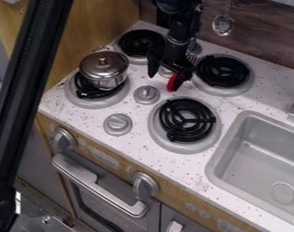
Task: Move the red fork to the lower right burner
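The black gripper (164, 80) hangs from the top edge over the middle of the stove, its fingers apart. At the inner side of its right finger shows the red part of the fork (172, 83), narrow and curved, just above the lower right burner (187, 120). The finger and wrist hide much of the fork. Whether the fork touches the finger or the stove top I cannot tell. The lower right burner has a black coil with nothing on it.
A lidded metal pot (104, 70) stands on the lower left burner. Two more burners are at the back, the right one (222, 71) close beside the gripper. Grey knobs (147, 94) rise between burners. The sink (258, 158) lies right; a metal utensil (222, 25) hangs on the wall.
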Available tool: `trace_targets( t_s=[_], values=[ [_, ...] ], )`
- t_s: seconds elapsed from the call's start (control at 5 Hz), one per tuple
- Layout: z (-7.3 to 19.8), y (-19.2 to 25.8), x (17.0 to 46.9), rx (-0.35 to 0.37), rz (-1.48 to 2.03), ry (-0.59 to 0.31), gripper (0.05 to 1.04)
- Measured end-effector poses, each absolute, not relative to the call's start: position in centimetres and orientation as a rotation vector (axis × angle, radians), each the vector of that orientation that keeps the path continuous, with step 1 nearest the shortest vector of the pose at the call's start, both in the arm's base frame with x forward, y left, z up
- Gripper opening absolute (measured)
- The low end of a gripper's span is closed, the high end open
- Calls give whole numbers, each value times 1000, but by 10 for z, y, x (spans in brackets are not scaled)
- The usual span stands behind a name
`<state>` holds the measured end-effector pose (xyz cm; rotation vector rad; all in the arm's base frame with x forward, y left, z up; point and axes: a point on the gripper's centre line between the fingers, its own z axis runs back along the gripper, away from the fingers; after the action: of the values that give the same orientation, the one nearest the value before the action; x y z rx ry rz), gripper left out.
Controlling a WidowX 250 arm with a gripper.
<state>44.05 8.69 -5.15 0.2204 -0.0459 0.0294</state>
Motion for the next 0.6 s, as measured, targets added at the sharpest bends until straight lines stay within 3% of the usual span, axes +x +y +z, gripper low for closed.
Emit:
trace_targets(
  t_s=[0.4, 0.6],
  values=[
    [-66, 74, 463, 137, 82, -35, 998],
    [-65, 76, 470, 115, 108, -13, 951]
  ],
)
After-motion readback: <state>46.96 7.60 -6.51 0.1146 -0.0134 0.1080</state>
